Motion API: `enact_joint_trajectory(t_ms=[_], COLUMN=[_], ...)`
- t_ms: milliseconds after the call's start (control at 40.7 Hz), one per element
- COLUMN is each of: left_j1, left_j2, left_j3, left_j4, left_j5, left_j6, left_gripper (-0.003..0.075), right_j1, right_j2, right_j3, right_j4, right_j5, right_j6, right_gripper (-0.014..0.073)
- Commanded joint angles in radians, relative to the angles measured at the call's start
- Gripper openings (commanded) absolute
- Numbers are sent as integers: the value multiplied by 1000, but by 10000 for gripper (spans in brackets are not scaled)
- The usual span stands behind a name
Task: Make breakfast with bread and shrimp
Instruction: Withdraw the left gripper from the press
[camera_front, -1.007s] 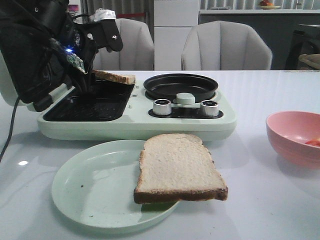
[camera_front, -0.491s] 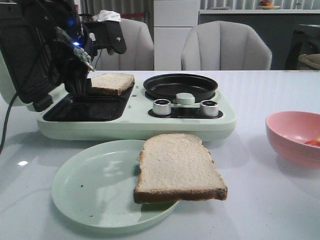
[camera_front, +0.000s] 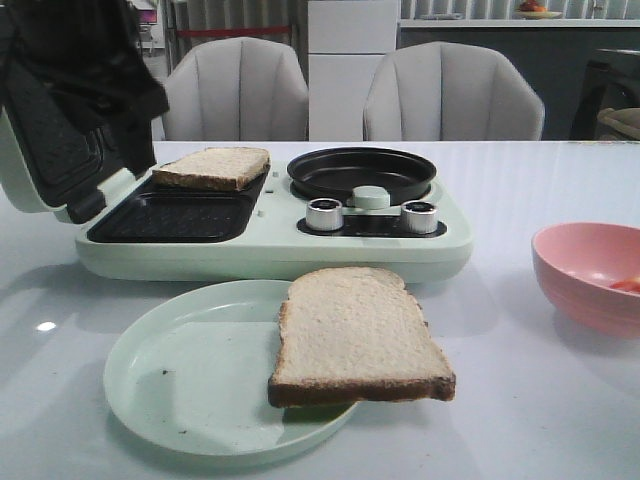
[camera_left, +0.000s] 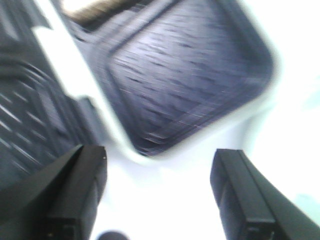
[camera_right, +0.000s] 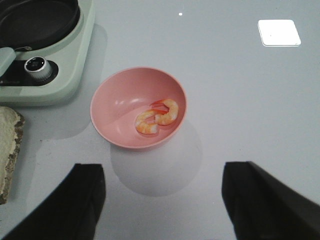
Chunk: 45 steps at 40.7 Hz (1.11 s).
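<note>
One bread slice (camera_front: 212, 167) lies at the back of the dark grill plate (camera_front: 175, 216) of a pale green breakfast maker, its far edge resting on the rim. The second bread slice (camera_front: 354, 336) lies on a pale green plate (camera_front: 185, 385) and overhangs its right rim. Two shrimp (camera_right: 157, 115) lie in a pink bowl (camera_right: 112, 107), which stands at the table's right (camera_front: 585, 262). My left gripper (camera_left: 157, 167) is open and empty over the table beside the grill plate (camera_left: 185, 75); that view is blurred. My right gripper (camera_right: 162, 182) is open and empty, above the table near the bowl.
The maker's lid (camera_front: 45, 150) stands open at the left, partly behind my dark left arm (camera_front: 85, 60). A round black pan (camera_front: 362, 172) and two silver knobs (camera_front: 325, 213) are on the maker's right half. Two grey chairs (camera_front: 452, 95) stand behind the table.
My left gripper has let go of the bread slice, which now rests on the back of the grill plate. The arm has pulled away to the left.
</note>
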Motion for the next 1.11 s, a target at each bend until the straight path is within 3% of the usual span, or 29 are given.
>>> enact_joint_trajectory(t_ms=[0, 74, 565, 810, 1081], left_j1=[-5, -14, -183, -184, -184], left_j2=[-128, -187, -554, -712, -922], left_j3=[0, 44, 510, 680, 746], left_j4=[-212, -295, -346, -311, -291], left_j5=[-2, -34, -288, -295, -280], left_j6=[5, 5, -4, -5, -5], left_gripper=[475, 475, 475, 473, 424], right_j1=[-6, -6, -6, -6, -6], right_j2=[10, 10, 10, 10, 10], right_j3=[-29, -29, -29, -29, -29], right_j4=[1, 1, 1, 1, 7], right_j5=[-76, -76, -76, -76, -89], right_j6=[-9, -9, -9, -9, -9], right_gripper=[589, 589, 589, 589, 589])
